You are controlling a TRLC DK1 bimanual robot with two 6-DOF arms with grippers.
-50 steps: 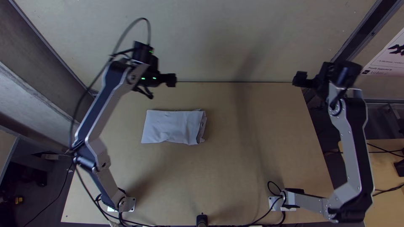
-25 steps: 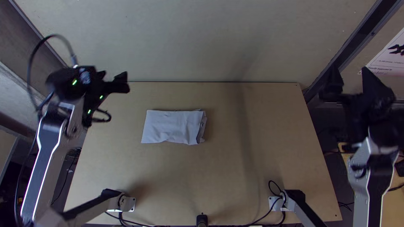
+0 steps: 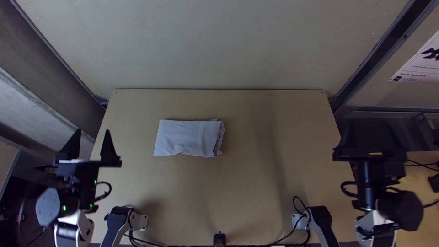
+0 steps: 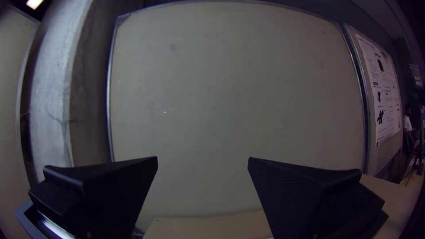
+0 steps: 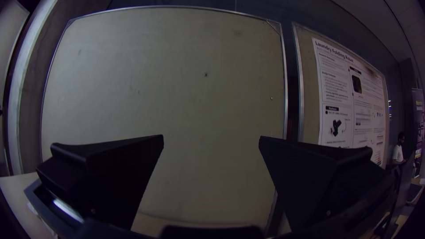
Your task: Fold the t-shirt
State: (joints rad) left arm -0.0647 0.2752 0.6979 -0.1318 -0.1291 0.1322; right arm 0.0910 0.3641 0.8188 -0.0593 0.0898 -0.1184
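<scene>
The pale t-shirt (image 3: pixel 187 138) lies on the table as a compact folded rectangle, left of the table's middle in the top view, with layered edges at its right end. My left gripper (image 3: pixel 93 132) stands open beyond the table's left edge, well apart from the shirt. My right gripper (image 3: pixel 371 132) is out past the table's right edge, far from the cloth. In the left wrist view, the left gripper (image 4: pixel 202 160) holds nothing between its spread fingers. The right wrist view has the right gripper (image 5: pixel 211 138) likewise open, a wall panel behind it.
Around the shirt spreads the wooden table (image 3: pixel 247 187). Both arm bases and some cables (image 3: pixel 153 244) sit along its near edge. A pale panel (image 3: pixel 219 45) rises behind the far edge, and a poster (image 3: pixel 420 64) hangs at the right.
Both arms have drawn back from the table's far side toward its near corners, outward past the side edges. The t-shirt has stayed where it was.
</scene>
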